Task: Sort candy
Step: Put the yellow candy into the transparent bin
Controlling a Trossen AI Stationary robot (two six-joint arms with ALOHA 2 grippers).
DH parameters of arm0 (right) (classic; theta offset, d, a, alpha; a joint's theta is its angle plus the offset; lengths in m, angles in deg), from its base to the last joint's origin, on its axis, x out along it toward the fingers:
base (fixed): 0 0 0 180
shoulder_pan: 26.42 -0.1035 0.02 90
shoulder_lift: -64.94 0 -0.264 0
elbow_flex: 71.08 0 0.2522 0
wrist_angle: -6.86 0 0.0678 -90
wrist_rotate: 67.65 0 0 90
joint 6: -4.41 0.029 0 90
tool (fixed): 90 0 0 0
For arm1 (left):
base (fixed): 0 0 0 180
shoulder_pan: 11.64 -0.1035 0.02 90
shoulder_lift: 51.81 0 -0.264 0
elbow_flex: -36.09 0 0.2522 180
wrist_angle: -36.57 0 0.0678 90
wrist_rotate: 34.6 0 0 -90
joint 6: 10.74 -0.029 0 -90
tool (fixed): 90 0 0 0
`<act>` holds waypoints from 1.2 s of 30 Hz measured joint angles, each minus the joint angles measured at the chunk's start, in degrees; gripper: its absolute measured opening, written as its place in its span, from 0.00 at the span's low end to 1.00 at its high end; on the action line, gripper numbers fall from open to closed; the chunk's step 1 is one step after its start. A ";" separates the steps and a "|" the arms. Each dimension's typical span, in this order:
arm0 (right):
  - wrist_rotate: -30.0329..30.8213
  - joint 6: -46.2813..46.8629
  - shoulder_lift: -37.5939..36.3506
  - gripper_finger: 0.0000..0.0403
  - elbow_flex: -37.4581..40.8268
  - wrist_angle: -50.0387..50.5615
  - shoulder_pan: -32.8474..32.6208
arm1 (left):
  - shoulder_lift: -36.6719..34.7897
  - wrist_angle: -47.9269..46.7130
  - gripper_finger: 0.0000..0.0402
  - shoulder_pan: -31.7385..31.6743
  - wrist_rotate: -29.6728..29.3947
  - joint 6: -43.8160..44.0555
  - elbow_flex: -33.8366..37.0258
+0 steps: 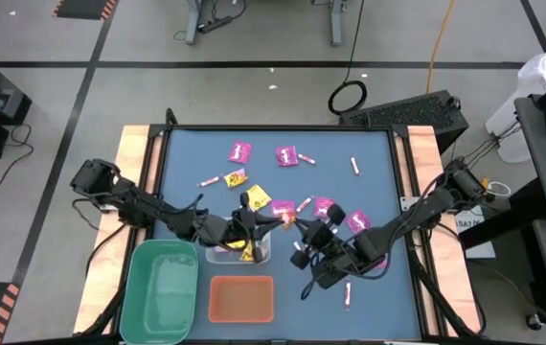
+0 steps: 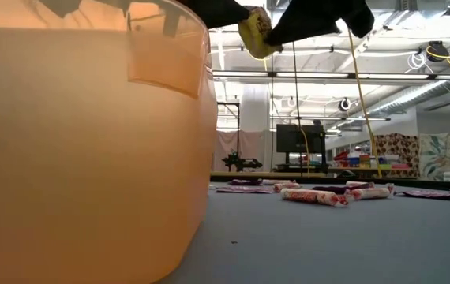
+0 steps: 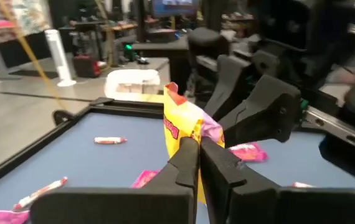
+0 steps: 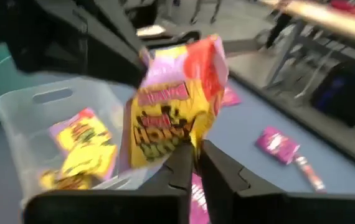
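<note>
A yellow candy packet hangs in the air between my two grippers, just beyond the right end of the clear bin. My left gripper reaches in from the table's left and is shut on the packet. From the right, my right gripper is shut on it too. More yellow packets lie in the clear bin. The low view shows the packet high up between dark fingers. My left gripper pinches the yellow packet's edge between its two fingers, coming level from the table's left. The packet stands upright past the fingertips, lifted clear of the table. My right gripper pinches the packet's lower corner between its two fingers, slanting down from the table's right. The rest of the packet stands above its fingertips.
A green bin and an orange bin stand along the near edge; the orange bin fills the left of the low view. Magenta packets and pink-and-white sticks lie scattered on the blue mat.
</note>
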 joint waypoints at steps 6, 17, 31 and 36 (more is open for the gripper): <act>-15.08 -0.97 -0.15 0.23 0.00 1.46 -0.04 | -5.64 -4.75 0.04 0.03 3.25 -0.35 0.52; -26.70 -4.00 -0.15 0.29 0.00 3.42 -3.74 | -14.23 -10.96 0.04 -0.22 7.57 -8.62 2.51; -13.42 -7.88 -0.13 0.25 0.00 3.76 -7.69 | -17.08 -23.85 0.04 0.79 22.25 -30.91 2.51; -9.42 -9.41 -0.11 0.25 0.00 4.20 -7.52 | -17.08 -23.54 0.04 1.85 21.73 -41.25 2.51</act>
